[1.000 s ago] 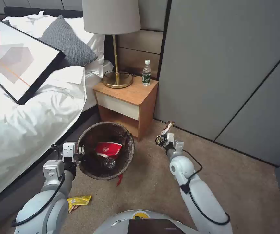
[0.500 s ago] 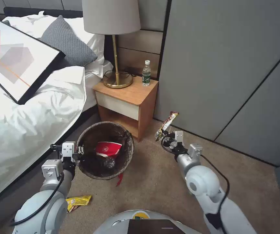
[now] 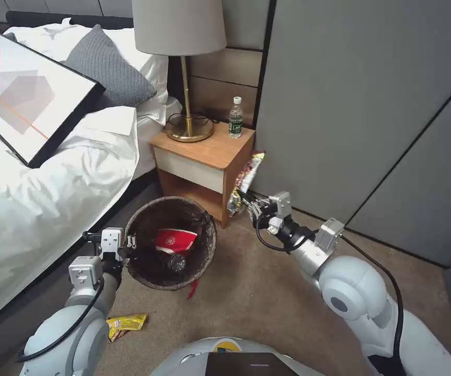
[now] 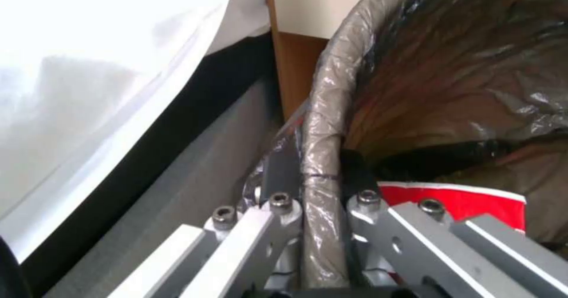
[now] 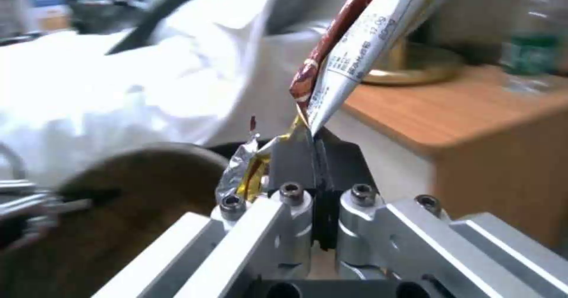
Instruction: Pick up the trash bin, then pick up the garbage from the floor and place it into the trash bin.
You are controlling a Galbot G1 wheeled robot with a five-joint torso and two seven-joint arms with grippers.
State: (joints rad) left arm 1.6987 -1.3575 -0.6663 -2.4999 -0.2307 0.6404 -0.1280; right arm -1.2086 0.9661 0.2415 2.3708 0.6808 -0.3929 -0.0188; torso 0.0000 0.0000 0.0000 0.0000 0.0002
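Raised beside the nightstand [image 3: 212, 151], a snack wrapper [image 3: 243, 180] was pinched by the right gripper [image 3: 250, 204]; the trash bin [image 3: 207, 250] rim was clamped by the left gripper [image 3: 130, 245].

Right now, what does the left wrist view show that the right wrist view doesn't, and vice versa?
Left wrist only: the left gripper shut on the bin rim, one finger inside the liner, one outside, and a red cup inside the bin.

Right wrist only: the right gripper pinching a wrapper, the lamp base and a bottle on the nightstand.

Both: the bin, the nightstand and the white bedding.
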